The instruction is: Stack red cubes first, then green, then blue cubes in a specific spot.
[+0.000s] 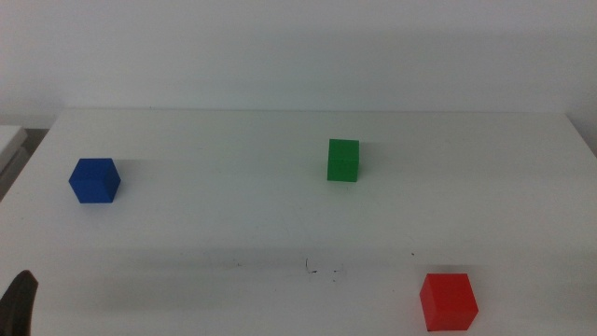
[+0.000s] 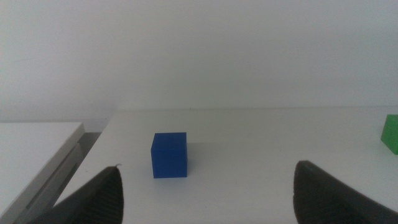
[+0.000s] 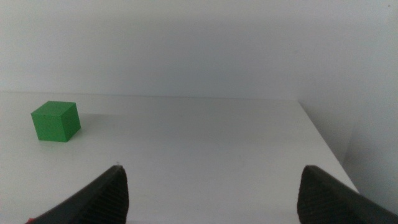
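Note:
The red cube (image 1: 448, 301) sits on the white table near the front right. The green cube (image 1: 343, 160) stands mid-table toward the back; it also shows in the right wrist view (image 3: 56, 121) and at the edge of the left wrist view (image 2: 390, 133). The blue cube (image 1: 94, 180) is at the left and shows in the left wrist view (image 2: 169, 155). My left gripper (image 2: 208, 199) is open and empty, well short of the blue cube; only a dark tip (image 1: 19, 303) shows in the middle view. My right gripper (image 3: 214, 196) is open and empty, out of the middle view.
A second white surface (image 2: 37, 149) adjoins the table on the left across a narrow gap. The table's right edge (image 3: 323, 143) shows in the right wrist view. A few small dark marks (image 1: 322, 270) lie on the tabletop near the front.

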Controlling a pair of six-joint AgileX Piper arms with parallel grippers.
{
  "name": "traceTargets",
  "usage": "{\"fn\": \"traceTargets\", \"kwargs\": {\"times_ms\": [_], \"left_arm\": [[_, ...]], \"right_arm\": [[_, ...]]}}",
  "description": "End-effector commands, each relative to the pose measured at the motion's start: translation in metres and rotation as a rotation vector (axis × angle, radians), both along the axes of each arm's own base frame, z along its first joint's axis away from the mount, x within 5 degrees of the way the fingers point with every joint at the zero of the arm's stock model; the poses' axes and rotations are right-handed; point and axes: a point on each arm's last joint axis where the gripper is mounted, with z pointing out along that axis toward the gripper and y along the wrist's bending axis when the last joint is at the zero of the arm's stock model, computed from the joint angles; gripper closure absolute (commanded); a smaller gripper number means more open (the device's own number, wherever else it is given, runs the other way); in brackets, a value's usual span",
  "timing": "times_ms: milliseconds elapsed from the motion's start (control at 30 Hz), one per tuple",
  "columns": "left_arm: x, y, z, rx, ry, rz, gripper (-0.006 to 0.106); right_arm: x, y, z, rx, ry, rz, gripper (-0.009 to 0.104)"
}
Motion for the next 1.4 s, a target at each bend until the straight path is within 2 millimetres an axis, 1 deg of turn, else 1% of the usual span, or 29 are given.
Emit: {"fn": "traceTargets", "kwargs": {"times_ms": [0, 167, 300, 367, 433, 500, 533, 600, 667, 700, 800, 867, 1200, 1367], "left_arm": [[0.0, 0.0, 0.001, -0.006, -0.015, 0.0, 0.007], [0.0, 0.0, 0.001, -0.006, -0.015, 0.0, 0.007], [0.0, 0.0, 0.001, -0.006, -0.015, 0.0, 0.007], [0.0, 0.0, 0.001, -0.006, -0.015, 0.0, 0.007], [0.0, 0.0, 0.001, -0.006, -0.015, 0.0, 0.007], [0.0, 0.0, 0.001, -0.006, -0.015, 0.0, 0.007], [0.0, 0.0, 0.001, -0.006, -0.015, 0.0, 0.007], [0.0, 0.0, 0.001, -0.006, -0.015, 0.0, 0.007], [0.0, 0.0, 0.001, -0.006, -0.015, 0.0, 0.007], [0.0, 0.0, 0.001, -0.006, -0.015, 0.0, 0.007], [0.0, 0.0, 0.001, -0.006, -0.015, 0.0, 0.007], [0.0, 0.0, 0.001, -0.006, -0.015, 0.0, 0.007], [0.0, 0.0, 0.001, -0.006, -0.015, 0.0, 0.007], [0.0, 0.0, 0.001, -0.006, -0.015, 0.0, 0.007]], "right_arm": [[0.0, 0.0, 0.0, 0.01, -0.013, -0.007, 0.002], [0.0, 0.0, 0.001, 0.027, -0.018, -0.006, 0.002], [0.0, 0.0, 0.003, 0.098, -0.032, -0.01, 0.002], [-0.002, 0.0, 0.02, 0.109, -0.074, -0.009, 0.002], [0.0, 0.0, 0.037, 0.111, -0.065, -0.008, 0.002], [0.005, 0.001, 0.058, 0.132, 0.009, -0.009, 0.002], [0.007, 0.001, 0.065, 0.147, 0.067, -0.008, 0.002], [0.015, 0.004, 0.084, 0.191, 0.216, 0.004, 0.002], [0.019, 0.008, 0.103, 0.225, 0.349, 0.026, 0.002], [0.02, 0.01, 0.109, 0.235, 0.438, 0.038, 0.002], [0.02, 0.012, 0.12, 0.221, 0.635, 0.049, 0.002], [0.02, 0.013, 0.125, 0.221, 0.691, 0.055, 0.002], [0.021, 0.021, 0.129, 0.309, 0.68, 0.115, 0.002], [0.02, 0.022, 0.129, 0.314, 0.684, 0.12, 0.002]]}}
